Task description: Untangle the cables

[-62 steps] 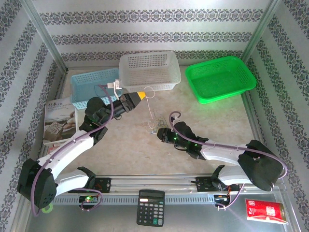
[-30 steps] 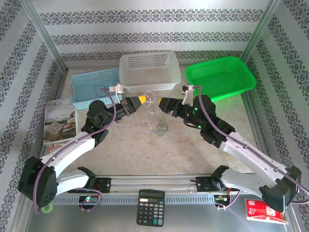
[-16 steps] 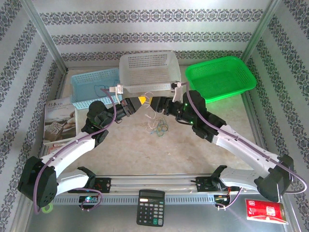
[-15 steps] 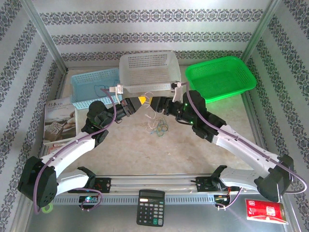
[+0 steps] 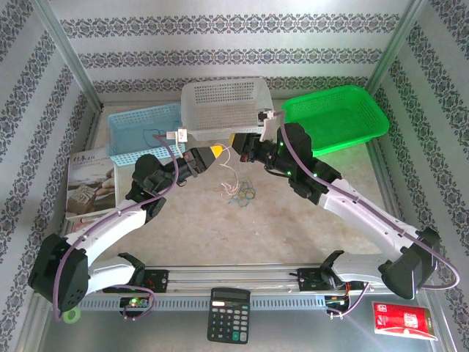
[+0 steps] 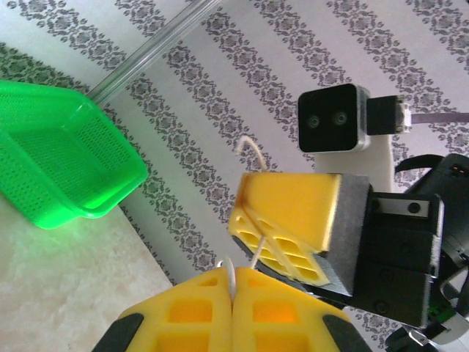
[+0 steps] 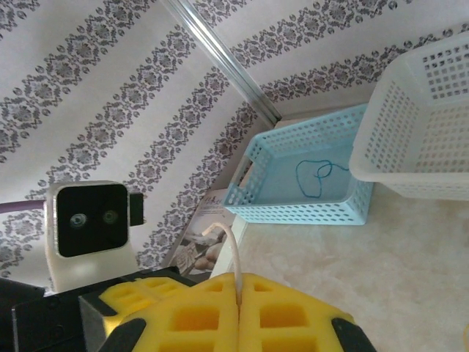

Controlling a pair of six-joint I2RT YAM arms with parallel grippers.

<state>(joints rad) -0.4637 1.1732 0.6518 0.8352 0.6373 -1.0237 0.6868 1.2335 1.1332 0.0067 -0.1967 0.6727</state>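
Where writing shows: book [image 5: 88,180], red packet [image 5: 403,320]; print unreadable.
Left hand [image 5: 218,151]: pinched together on a whitish strand [image 6: 232,273], raised.
Right hand [image 5: 234,139]: clamped on a whitish strand, just beside the left.
Cables [image 5: 239,192]: bundle on the table [image 5: 220,227] beneath both hands.
Right wrist view: blue cable loop [image 7: 315,176] in light-blue basket [image 7: 293,213].
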